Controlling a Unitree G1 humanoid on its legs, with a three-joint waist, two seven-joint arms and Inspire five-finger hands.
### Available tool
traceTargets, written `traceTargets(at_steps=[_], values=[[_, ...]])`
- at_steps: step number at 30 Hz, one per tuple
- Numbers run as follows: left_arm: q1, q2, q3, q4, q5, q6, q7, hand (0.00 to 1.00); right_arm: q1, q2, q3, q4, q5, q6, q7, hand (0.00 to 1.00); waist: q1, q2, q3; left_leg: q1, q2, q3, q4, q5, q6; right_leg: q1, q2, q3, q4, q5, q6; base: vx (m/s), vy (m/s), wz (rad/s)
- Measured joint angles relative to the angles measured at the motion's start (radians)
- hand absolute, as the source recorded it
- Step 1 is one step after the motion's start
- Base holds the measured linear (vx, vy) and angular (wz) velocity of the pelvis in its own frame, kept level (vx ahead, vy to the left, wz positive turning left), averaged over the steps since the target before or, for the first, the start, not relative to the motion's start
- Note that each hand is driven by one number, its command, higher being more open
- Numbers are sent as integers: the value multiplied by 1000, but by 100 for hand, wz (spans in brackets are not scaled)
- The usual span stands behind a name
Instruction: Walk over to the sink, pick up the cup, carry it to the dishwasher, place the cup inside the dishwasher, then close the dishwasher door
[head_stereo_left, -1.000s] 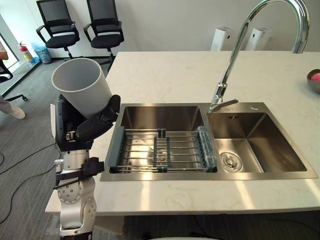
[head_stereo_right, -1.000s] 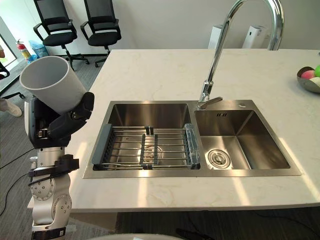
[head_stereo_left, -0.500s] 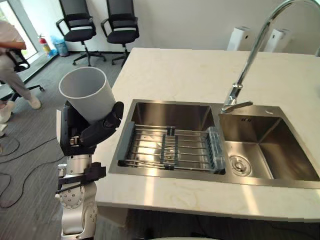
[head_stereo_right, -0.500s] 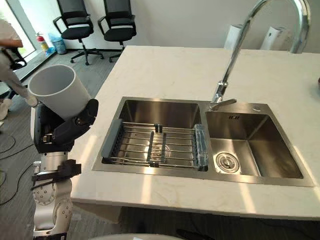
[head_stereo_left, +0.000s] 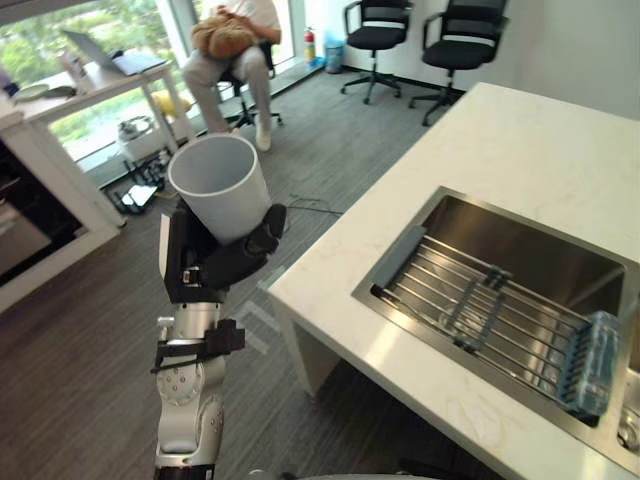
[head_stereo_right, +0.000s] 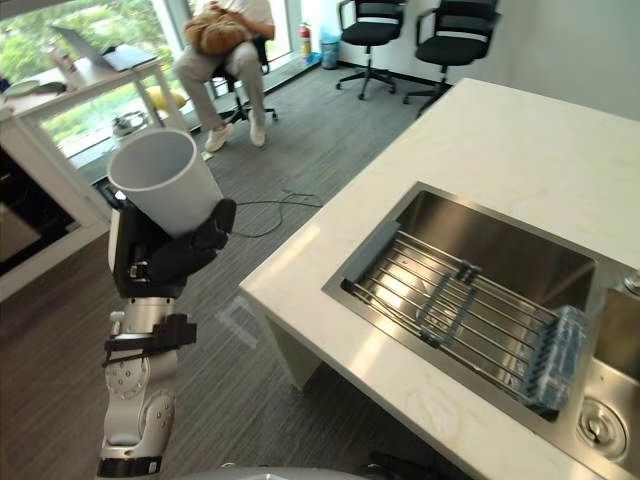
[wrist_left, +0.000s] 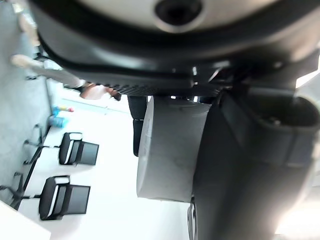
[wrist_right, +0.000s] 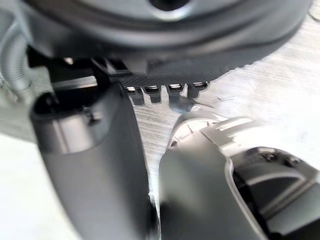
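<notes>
Already the cup (head_stereo_left: 220, 185) is out of the sink (head_stereo_left: 470, 225): it sits mouth-up, well left of the sink over the floor, with the left hand (head_stereo_left: 215, 265) fingers (head_stereo_left: 252, 248) clenched round its base. Reaching the dishwasher, loading it and closing its door remain.

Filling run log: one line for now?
stage: carry | left hand: shut on white plastic cup, mouth up | cup: left of stainless steel sink

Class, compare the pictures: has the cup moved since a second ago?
Yes. The camera has swung, yet the cup, held in the left hand, now stands further left of the sink, out over the floor.
</notes>
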Motion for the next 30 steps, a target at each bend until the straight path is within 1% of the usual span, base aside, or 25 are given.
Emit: traceTargets(at_steps=[1, 2, 3, 5, 6, 7, 8, 9, 10, 11, 12, 13, 14, 15, 17, 19, 20, 21, 22, 23, 25, 26, 28, 29, 30], values=[[16, -3, -33, 2, 1, 0, -3, 0, 0, -13, 5, 1, -3, 0, 0, 100, -1, 21, -7, 56, 3, 37, -101, 53, -74, 17, -14, -59, 7, 14, 22, -71, 308, 124], [19, -3, -52, 0, 3, 0, -9, 0, -4, -24, 12, 2, -10, 2, -11, 100, 3, 43, -11, 63, -32, 23, -173, 51, -118, 18, -31, -93, 20, 23, 33, -121, 416, 148], [37, 8, -52, -17, 2, 1, -8, 0, -19, -29, 22, 2, -39, 11, -24, 100, 7, 44, -5, 69, -91, 26, -257, 37, -136, 27, -70, -140, 43, 41, 44, -126, 375, 108], [51, 11, -43, -24, 2, 1, 1, 0, -23, -37, 22, 0, -64, 15, -27, 100, 10, 47, -2, 80, -139, 2, -327, 32, -144, 32, -109, -165, 87, 47, 50, -109, 335, 81], [61, 17, -37, -30, 2, 10, 18, 0, -20, -46, 20, -13, -89, 15, -30, 100, 25, 48, 1, 91, -184, -39, -376, 19, -137, 38, -162, -173, 161, 57, 41, -90, 364, 76], [62, 19, -38, -31, 2, 16, 23, 0, -19, -51, 18, -21, -91, 15, -34, 100, 30, 50, 5, 93, -197, -60, -383, 14, -127, 41, -186, -163, 201, 66, 29, -54, 426, 124], [61, 20, -45, -33, 2, 28, 25, 0, 6, -62, 2, -50, -90, 10, -42, 100, 29, 55, 10, 96, -222, -132, -386, -1, -104, 38, -248, -93, 323, 102, -25, 51, 330, 173], [59, 22, -67, -37, 0, 26, 16, 0, 38, -67, -25, -85, -75, -9, -43, 100, 23, 65, 9, 85, -228, -229, -385, -12, -86, -15, -270, 73, 427, 104, -45, 125, 272, 222], [55, 34, -71, -38, -1, 16, 0, 0, 43, -58, -32, -94, -56, -13, -38, 100, 19, 64, 4, 59, -228, -301, -384, -17, -77, -55, -222, 210, 430, 39, -16, 148, 125, 234], [49, 42, -72, -34, -2, 3, -15, 0, 44, -44, -30, -99, -38, -14, -29, 100, 17, 68, 11, 35, -229, -376, -384, -14, -65, -89, -146, 351, 417, -28, -17, 130, -11, 198], [47, 43, -74, -27, -3, 2, -20, 0, 49, -33, -31, -101, -22, -15, -25, 100, 14, 74, 15, 27, -232, -430, -384, -10, -57, -101, -88, 434, 406, -63, -16, 153, -48, 238], [48, 43, -86, 5, -21, -5, -29, 0, 62, -16, -35, -115, 26, -23, -24, 100, 3, 88, 24, 27, -241, -535, -384, -9, -48, -111, 11, 567, 393, -114, -12, 198, -55, 256], [48, 44, -100, 31, -39, -5, -34, 0, 69, 6, -27, -138, 46, -30, -24, 100, -2, 92, 27, 42, -260, -624, -385, -10, -42, -127, 77, 649, 397, -150, -6, 201, -52, 243], [51, 45, -107, 35, -41, -5, -35, 0, 67, 13, -13, -152, 53, -30, -25, 100, -1, 90, 28, 52, -273, -658, -387, -12, -39, -145, 98, 677, 404, -165, -4, 190, -55, 197], [56, 54, -162, 34, -40, -7, -37, 0, 44, 25, 56, -200, 72, -30, -41, 100, 3, 94, 39, 101, -300, -760, -402, -31, -24, -270, 159, 747, 464, -192, -13, 213, -127, 139], [53, 79, -226, 19, -37, -1, -47, 0, 37, 31, 83, -252, 76, -29, -49, 100, -1, 94, 45, 137, -291, -812, -397, -61, -44, -375, 213, 798, 465, -185, -9, 210, -183, 91], [52, 94, -267, 1, -37, 6, -64, 0, 38, 32, 94, -274, 80, -28, -40, 100, -8, 93, 45, 155, -278, -843, -378, -91, -61, -427, 245, 843, 423, -154, -5, 203, -188, 84], [51, 101, -285, -9, -35, 9, -76, 0, 40, 35, 100, -284, 82, -28, -39, 100, -15, 90, 44, 157, -275, -855, -363, -109, -72, -443, 252, 872, 385, -129, 0, 404, -314, 91], [47, 117, -315, -30, -31, 9, -103, 0, 45, 42, 121, -295, 84, -30, -37, 100, -28, 56, 40, 164, -286, -894, -321, -145, -100, -448, 238, 927, 294, -21, 2, 444, -286, 79], [46, 112, -345, -35, -20, 14, -128, 0, 45, 45, 118, -289, 99, -32, -33, 100, -24, 66, 38, 181, -273, -901, -290, -186, -123, -440, 243, 899, 328, 56, -26, 526, -328, 69], [29, 109, -377, -35, -2, 23, -148, 0, 42, 42, 120, -283, 101, -43, -33, 100, -26, 74, 36, 181, -228, -875, -269, -174, -136, -420, 254, 853, 335, 23, -53, 395, -240, 59], [5, 109, -381, -35, 14, 26, -161, 0, 47, 46, 120, -282, 101, -49, -33, 100, -26, 72, 41, 199, -206, -850, -281, -153, -149, -393, 258, 825, 334, 13, -63, 385, -265, 72], [-28, 108, -371, -36, 17, 26, -171, 0, 61, 55, 120, -283, 102, -55, -32, 100, -24, 58, 50, 244, -186, -833, -300, -122, -154, -343, 266, 796, 334, -12, -80, 221, -164, 44], [-27, 133, -291, -34, 10, 2, -198, 0, 119, 128, 119, -285, 139, -128, -2, 100, -27, -42, 6, 211, -251, -684, -352, -138, -137, -371, 225, 858, 245, 93, -28, 47, -35, 11], [-27, 133, -291, -34, 10, 2, -198, 0, 119, 128, 119, -285, 139, -128, -2, 100, -27, -42, 6, 211, -251, -684, -352, -138, -137, -371, 225, 858, 245, 93, -28, 0, 0, 0]])
